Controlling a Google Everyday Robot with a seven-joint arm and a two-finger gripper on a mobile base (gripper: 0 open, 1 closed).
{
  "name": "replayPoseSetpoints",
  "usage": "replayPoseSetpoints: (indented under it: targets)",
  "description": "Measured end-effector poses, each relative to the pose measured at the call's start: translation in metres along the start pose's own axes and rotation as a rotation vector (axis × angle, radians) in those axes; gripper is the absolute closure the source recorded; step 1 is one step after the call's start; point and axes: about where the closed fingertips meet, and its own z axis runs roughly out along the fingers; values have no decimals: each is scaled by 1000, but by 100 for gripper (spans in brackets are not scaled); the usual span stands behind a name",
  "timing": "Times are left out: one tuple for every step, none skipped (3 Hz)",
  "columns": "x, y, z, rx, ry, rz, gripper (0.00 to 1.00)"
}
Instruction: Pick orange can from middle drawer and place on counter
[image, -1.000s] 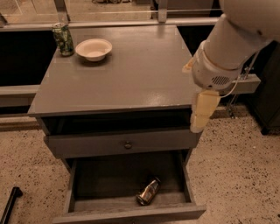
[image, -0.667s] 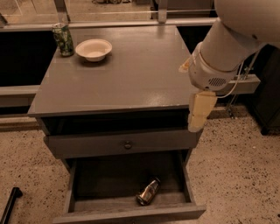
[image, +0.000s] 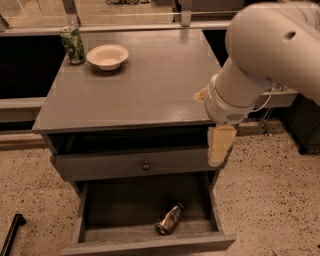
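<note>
The orange can (image: 169, 219) lies on its side on the dark floor of the open middle drawer (image: 150, 244), right of centre and near the front edge. The grey counter (image: 145, 85) is the top of the cabinet. My gripper (image: 220, 146) hangs from the large white arm at the cabinet's right front corner, level with the closed drawer front above the open drawer. It is up and to the right of the can and does not touch it. It holds nothing that I can see.
A green patterned can (image: 73, 45) stands upright at the counter's back left with a white bowl (image: 107, 56) next to it. A closed drawer front with a small round knob (image: 146, 165) sits above the open drawer. A dark object (image: 11, 235) lies on the speckled floor at left.
My gripper has moved down and a little to the left, from beside the counter's edge to beside the knobbed drawer front. The can, bowl and drawers have not moved.
</note>
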Motion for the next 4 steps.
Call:
replayPoseSetpoints:
  targets:
    - [-2, -6, 11, 45, -13, -40, 0]
    - [3, -4, 33, -8, 14, -37, 0]
    - [-4, 26, 55, -28, -14, -104, 0]
    - [17, 56, 78, -28, -7, -156, 0]
